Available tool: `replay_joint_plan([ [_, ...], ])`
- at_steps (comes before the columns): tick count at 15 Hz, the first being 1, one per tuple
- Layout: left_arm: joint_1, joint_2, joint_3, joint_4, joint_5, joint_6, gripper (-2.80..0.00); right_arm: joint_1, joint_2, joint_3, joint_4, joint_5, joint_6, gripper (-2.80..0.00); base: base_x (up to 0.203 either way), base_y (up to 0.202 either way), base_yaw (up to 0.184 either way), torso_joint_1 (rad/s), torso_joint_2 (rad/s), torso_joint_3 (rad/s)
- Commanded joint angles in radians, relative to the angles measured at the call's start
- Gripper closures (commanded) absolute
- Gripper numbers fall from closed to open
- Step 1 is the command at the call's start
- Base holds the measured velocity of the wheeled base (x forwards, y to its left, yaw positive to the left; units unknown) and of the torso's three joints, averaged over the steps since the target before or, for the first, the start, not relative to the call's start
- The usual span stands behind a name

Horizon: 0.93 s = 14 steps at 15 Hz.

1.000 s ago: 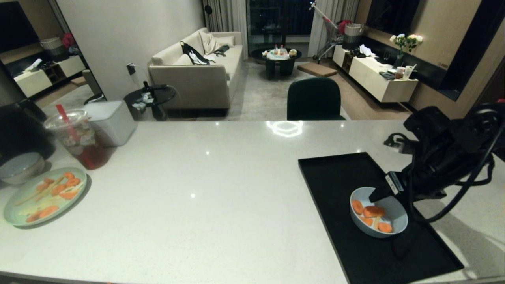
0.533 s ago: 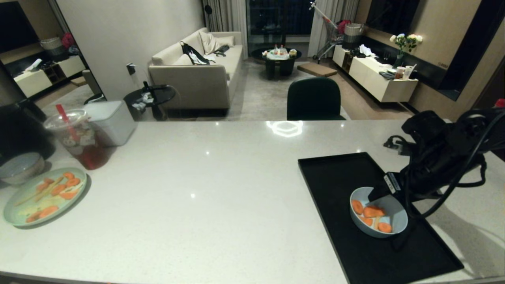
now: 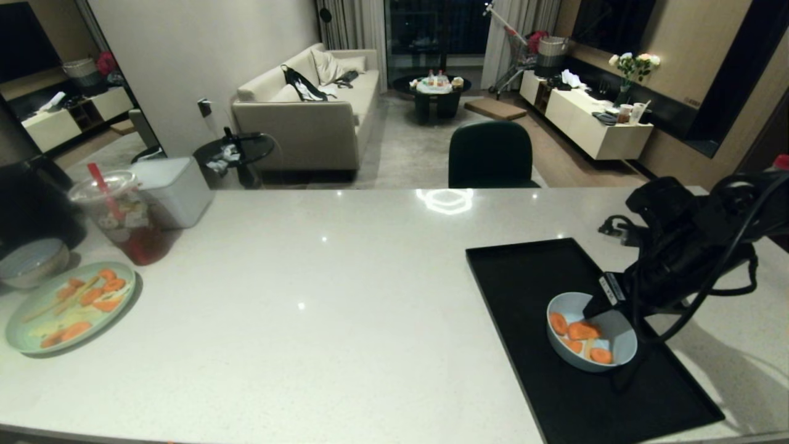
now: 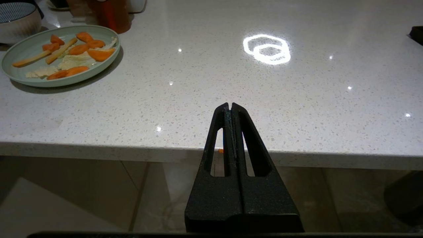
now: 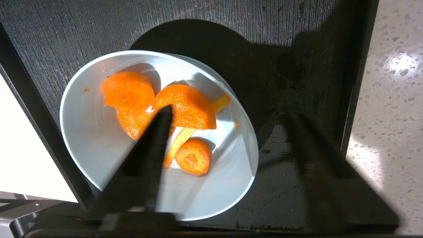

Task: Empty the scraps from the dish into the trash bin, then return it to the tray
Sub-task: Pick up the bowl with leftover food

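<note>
Head view: you see the dish (image 3: 590, 333) sitting on the tray (image 3: 524, 271), toward its right and near side, with the scraps (image 3: 579, 336) lying inside it. The tray lies on the right part of the white counter (image 3: 345, 283). Your right pincer (image 3: 607, 320) reaches in from the right and comes down over the dish's right rim, one finger dipping into the bowl. At the far left of the counter stand a green plate (image 3: 68, 308) with carrot pieces, a grey-white bowl (image 3: 31, 262) and a plastic cup (image 3: 123, 216) of dark drink with a red straw.

Left wrist view: your left pincer (image 4: 230, 107) is pressed together, tips touching, holding nothing, and it hangs just off the counter's (image 4: 231, 82) near edge. The green plate (image 4: 19, 69) shows on the far side of the counter, well apart from it.

Right wrist view: your right pincer (image 5: 228, 114) stands spread wide and straddles the dish's (image 5: 89, 132) wall: one finger (image 5: 155, 132) is inside the bowl above the scraps (image 5: 185, 109), the other is outside over the tray (image 5: 281, 39). You cannot tell whether either finger touches the wall yet. The dish rests flat on the tray, close beside one rim.
</note>
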Motion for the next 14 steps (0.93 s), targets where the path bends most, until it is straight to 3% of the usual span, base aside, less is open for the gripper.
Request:
replay_joint_plan([
  [1, 0.0, 0.001, 0.0, -0.001, 0.0, 0.0, 0.0, 0.0, 0.0, -0.001, 0.004, 0.001, -0.001, 0.0, 0.0, 0.0, 0.0, 0.0, 0.0, 0.0],
  [14, 0.0, 0.001, 0.0, -0.001, 0.0, 0.0, 0.0, 0.0, -0.071, 0.105, -0.005, -0.002, 0.006, 0.0, 0.0, 0.0, 0.0, 0.0, 0.0, 0.0],
])
